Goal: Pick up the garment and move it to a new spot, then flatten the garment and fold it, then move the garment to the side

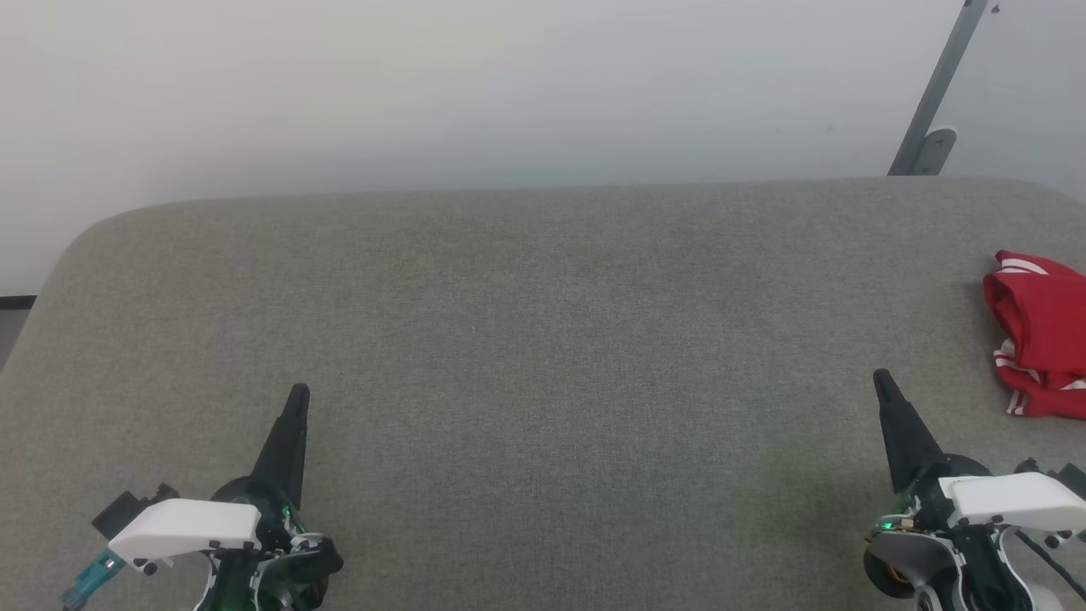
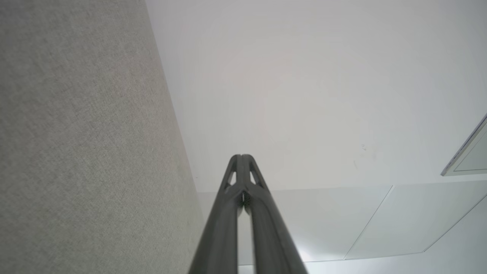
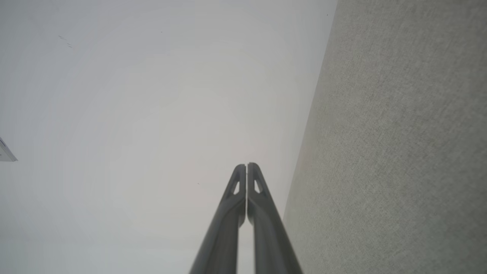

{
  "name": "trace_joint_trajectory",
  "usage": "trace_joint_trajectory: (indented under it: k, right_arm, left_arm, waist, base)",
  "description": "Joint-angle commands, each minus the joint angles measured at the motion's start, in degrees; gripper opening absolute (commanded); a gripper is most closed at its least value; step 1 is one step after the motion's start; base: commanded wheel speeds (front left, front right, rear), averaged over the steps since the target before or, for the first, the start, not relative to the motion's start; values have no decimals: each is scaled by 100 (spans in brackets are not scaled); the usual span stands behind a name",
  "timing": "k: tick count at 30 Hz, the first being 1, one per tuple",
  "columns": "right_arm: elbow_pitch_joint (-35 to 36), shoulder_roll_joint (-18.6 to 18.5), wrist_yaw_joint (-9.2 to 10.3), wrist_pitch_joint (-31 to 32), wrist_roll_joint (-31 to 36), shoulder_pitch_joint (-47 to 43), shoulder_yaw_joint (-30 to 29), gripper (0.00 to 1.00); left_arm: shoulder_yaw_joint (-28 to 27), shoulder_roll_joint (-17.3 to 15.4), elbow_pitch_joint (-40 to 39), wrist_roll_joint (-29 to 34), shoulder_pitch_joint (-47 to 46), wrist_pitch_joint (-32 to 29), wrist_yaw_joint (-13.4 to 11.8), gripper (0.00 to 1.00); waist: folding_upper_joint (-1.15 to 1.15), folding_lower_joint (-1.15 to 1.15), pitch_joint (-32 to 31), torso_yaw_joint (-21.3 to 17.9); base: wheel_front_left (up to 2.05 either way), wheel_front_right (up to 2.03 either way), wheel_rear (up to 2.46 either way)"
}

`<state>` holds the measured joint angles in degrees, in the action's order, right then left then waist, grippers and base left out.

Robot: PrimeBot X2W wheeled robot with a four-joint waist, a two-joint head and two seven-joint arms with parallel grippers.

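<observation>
**Status.** The garment (image 1: 1039, 331) lies as a compact red bundle at the right edge of the grey tabletop (image 1: 543, 339), partly cut off by the border of the head view. White stripe trim shows along its far and near edges.

**Left gripper** (image 1: 297, 395): fingers pressed together and holding nothing. It is poised over the near left of the tabletop, well apart from the garment.

**Right gripper** (image 1: 882, 379): fingers pressed together and holding nothing. It is poised over the near right, near the garment but not touching it.

Both wrist views confirm the closed fingertips, with the tabletop to one side and the pale wall (image 1: 424, 85) ahead.

**Progress assessment.** Neither arm is engaged with the garment. The bundle looks layered yet uneven, so the pictures do not settle whether it is a finished fold set aside or a pile awaiting pickup. If it is a pile, every step is outstanding: pick up, relocate, flatten, fold, move aside.
</observation>
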<state>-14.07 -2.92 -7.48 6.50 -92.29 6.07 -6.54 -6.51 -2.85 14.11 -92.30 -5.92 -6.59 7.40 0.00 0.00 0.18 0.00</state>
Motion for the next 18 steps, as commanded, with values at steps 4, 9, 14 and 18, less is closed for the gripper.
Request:
trace_joint_trajectory:
  k: [4,9,14,18]
  right_arm:
    - [16,20,-2,17,-24,28,-3,0]
    - [16,20,-2,17,-24,28,-2,0]
    - [16,20,-2,16,-24,28,-3,0]
    - [16,20,-2,16,-24,28,-2,0]
  left_arm:
    - [-11,16,-19,-20,-64,-11,17,0]
    - [-11,16,-19,-20,-64,-11,17,0]
    - [-11,16,-19,-20,-64,-10,17,0]
    - [-11,16,-19,-20,-64,-10,17,0]
  waist:
    - [0,0,0,0]
    - [0,0,0,0]
    - [0,0,0,0]
    - [0,0,0,0]
  base:
    - [0,0,0]
    - [0,0,0]
    - [0,0,0]
    - [0,0,0]
